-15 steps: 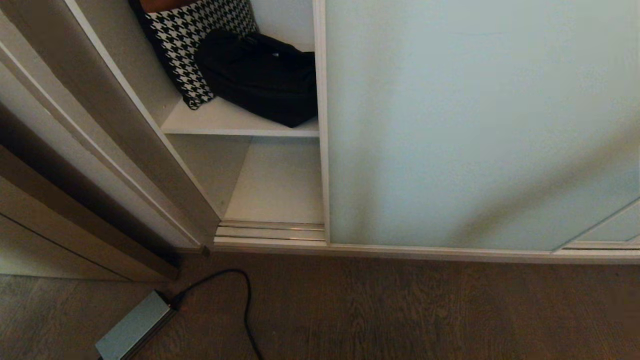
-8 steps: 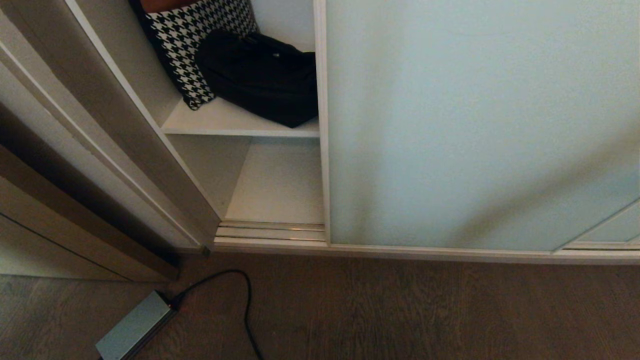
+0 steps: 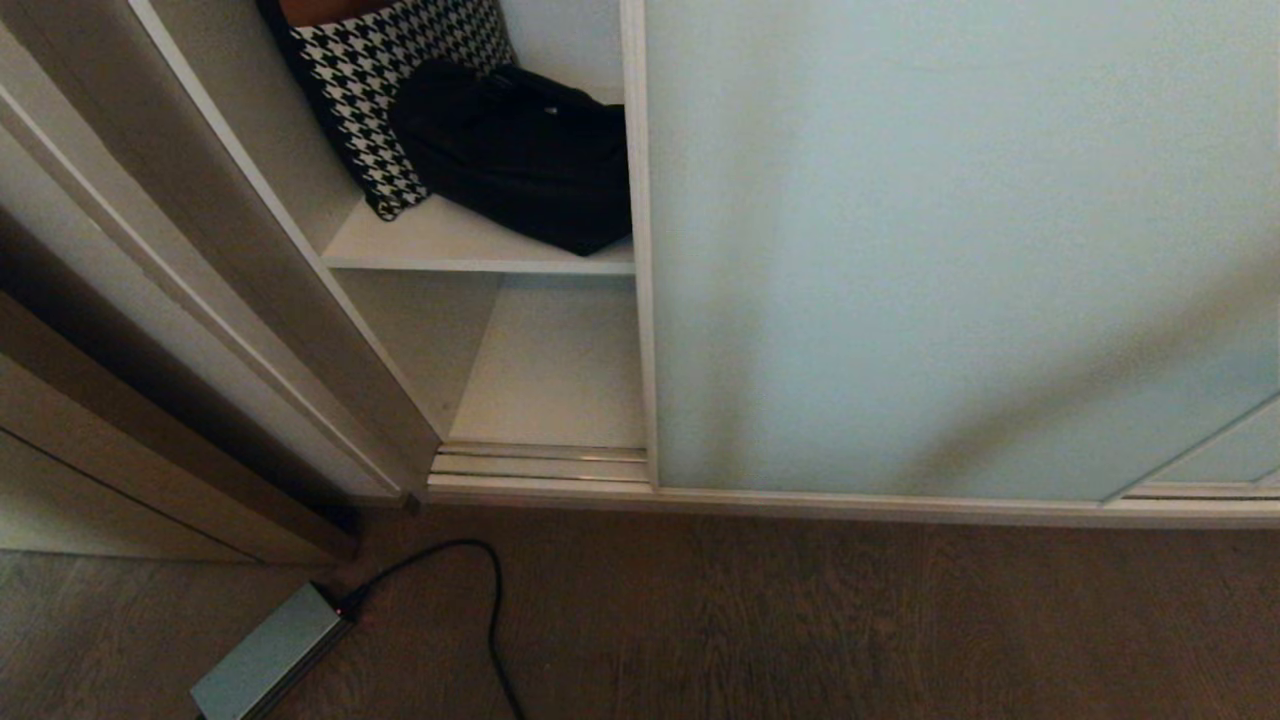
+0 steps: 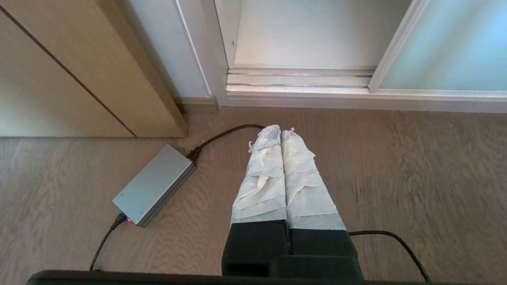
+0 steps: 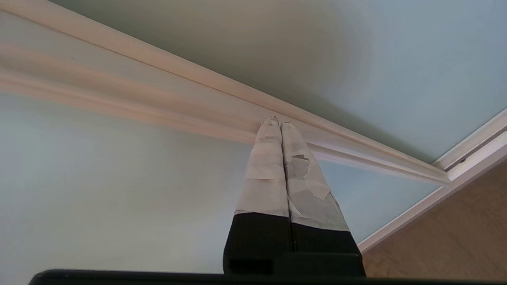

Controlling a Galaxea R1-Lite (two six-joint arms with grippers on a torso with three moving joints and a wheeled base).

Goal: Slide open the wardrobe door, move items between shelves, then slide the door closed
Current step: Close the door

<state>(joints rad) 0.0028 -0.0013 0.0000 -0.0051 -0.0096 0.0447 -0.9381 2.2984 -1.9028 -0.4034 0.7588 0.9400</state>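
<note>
The sliding wardrobe door [image 3: 950,250], pale green frosted glass in a cream frame, covers the right of the head view and leaves a gap at the left. In that gap a white shelf [image 3: 470,250] carries a black bag [image 3: 520,150] and a houndstooth bag [image 3: 390,80], above a bare lower shelf [image 3: 560,370]. My right gripper [image 5: 278,120] is shut, holds nothing, and has its taped tips against the door's cream frame strip [image 5: 198,107]. It is outside the head view. My left gripper [image 4: 276,130] is shut and empty, parked above the wooden floor.
A grooved metal floor track [image 3: 540,462] runs along the wardrobe's foot. A grey power brick [image 3: 265,655] with a black cable [image 3: 490,600] lies on the floor at the left. A brown wooden door frame [image 3: 150,430] stands left of the opening.
The door's left edge has slid a little to the left, narrowing the gap. The left arm has not moved.
</note>
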